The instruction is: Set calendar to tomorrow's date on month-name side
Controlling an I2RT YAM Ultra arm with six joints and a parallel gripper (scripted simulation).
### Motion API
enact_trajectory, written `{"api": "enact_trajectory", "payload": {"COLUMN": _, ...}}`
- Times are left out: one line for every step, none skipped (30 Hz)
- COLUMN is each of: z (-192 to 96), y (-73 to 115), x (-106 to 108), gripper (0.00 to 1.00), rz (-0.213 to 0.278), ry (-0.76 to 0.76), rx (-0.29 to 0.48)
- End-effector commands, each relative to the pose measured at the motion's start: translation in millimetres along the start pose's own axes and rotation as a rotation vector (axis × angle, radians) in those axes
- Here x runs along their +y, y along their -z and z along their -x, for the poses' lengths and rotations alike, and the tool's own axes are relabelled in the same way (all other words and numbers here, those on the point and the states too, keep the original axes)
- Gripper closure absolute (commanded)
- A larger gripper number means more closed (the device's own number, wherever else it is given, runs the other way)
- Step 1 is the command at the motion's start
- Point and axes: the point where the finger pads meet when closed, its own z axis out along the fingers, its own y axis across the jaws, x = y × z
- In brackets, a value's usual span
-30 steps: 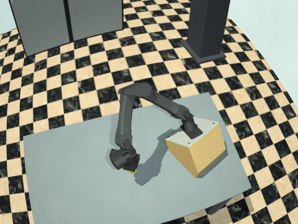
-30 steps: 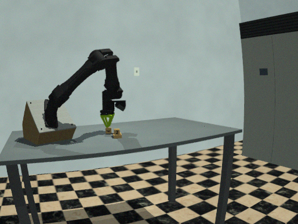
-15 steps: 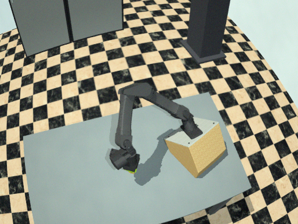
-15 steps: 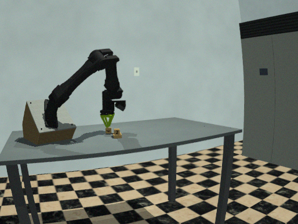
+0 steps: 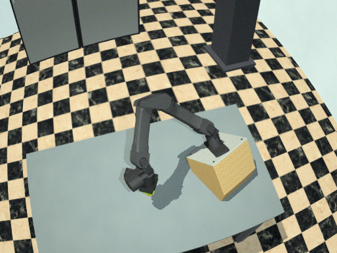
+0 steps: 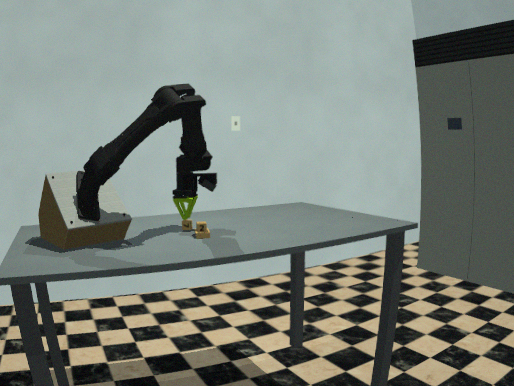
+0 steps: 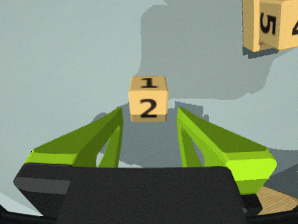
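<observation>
In the wrist view a small wooden cube [image 7: 148, 99] stands on the grey table, with a 2 on its near face and a 1 on top. My gripper [image 7: 150, 114] points down at it. The green fingers stand on either side of the cube with a thin gap on each side, so the gripper is open. A second cube [image 7: 269, 19], showing a 5 turned on its side, lies further off at the upper right. In the exterior view the gripper [image 6: 185, 212] hangs just over one cube [image 6: 186, 225], and the other cube [image 6: 202, 229] sits beside it. The top view shows only the gripper [image 5: 148, 193], which hides the cubes.
The arm's wooden base block [image 5: 221, 165] stands at the table's right. A tan piece [image 7: 278, 200] shows at the wrist view's lower right edge; I cannot tell what it is. Grey cabinets [image 5: 75, 23] and a dark pillar [image 5: 233, 33] stand on the floor, away from the table.
</observation>
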Motion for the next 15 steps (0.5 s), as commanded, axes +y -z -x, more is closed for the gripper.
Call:
{"api": "enact_trajectory", "payload": {"z": 9.8, "y": 11.5, "x": 9.9, "gripper": 0.55, "rz": 0.026, "ry": 0.001, "rx": -0.03}}
{"api": "enact_trajectory", "payload": {"z": 9.8, "y": 11.5, "x": 9.9, "gripper": 0.55, "rz": 0.026, "ry": 0.001, "rx": -0.03}}
{"api": "enact_trajectory", "payload": {"z": 9.8, "y": 11.5, "x": 9.9, "gripper": 0.55, "rz": 0.026, "ry": 0.001, "rx": -0.03}}
{"api": "enact_trajectory", "payload": {"z": 9.8, "y": 11.5, "x": 9.9, "gripper": 0.55, "rz": 0.026, "ry": 0.001, "rx": -0.03}}
{"api": "enact_trajectory", "payload": {"z": 9.8, "y": 11.5, "x": 9.9, "gripper": 0.55, "rz": 0.026, "ry": 0.001, "rx": -0.03}}
{"api": "enact_trajectory", "payload": {"z": 9.8, "y": 11.5, "x": 9.9, "gripper": 0.55, "rz": 0.026, "ry": 0.001, "rx": -0.03}}
{"api": "enact_trajectory", "payload": {"z": 9.8, "y": 11.5, "x": 9.9, "gripper": 0.55, "rz": 0.026, "ry": 0.001, "rx": -0.03}}
{"api": "enact_trajectory", "payload": {"z": 9.8, "y": 11.5, "x": 9.9, "gripper": 0.55, "rz": 0.026, "ry": 0.001, "rx": -0.03}}
{"api": "enact_trajectory", "payload": {"z": 9.8, "y": 11.5, "x": 9.9, "gripper": 0.55, "rz": 0.026, "ry": 0.001, "rx": -0.03}}
{"api": "enact_trajectory", "payload": {"z": 9.7, "y": 11.4, "x": 9.9, "gripper": 0.55, "rz": 0.025, "ry": 0.001, "rx": -0.03}}
{"api": "enact_trajectory", "payload": {"z": 9.7, "y": 11.4, "x": 9.9, "gripper": 0.55, "rz": 0.025, "ry": 0.001, "rx": -0.03}}
{"api": "enact_trajectory", "payload": {"z": 9.7, "y": 11.4, "x": 9.9, "gripper": 0.55, "rz": 0.025, "ry": 0.001, "rx": -0.03}}
{"api": "enact_trajectory", "payload": {"z": 9.4, "y": 11.2, "x": 9.8, "gripper": 0.55, "rz": 0.024, "ry": 0.002, "rx": -0.029}}
{"api": "enact_trajectory", "payload": {"z": 9.0, "y": 10.8, "x": 9.7, "gripper": 0.55, "rz": 0.023, "ry": 0.004, "rx": -0.028}}
{"api": "enact_trajectory", "payload": {"z": 8.5, "y": 10.3, "x": 9.6, "gripper": 0.55, "rz": 0.021, "ry": 0.006, "rx": -0.026}}
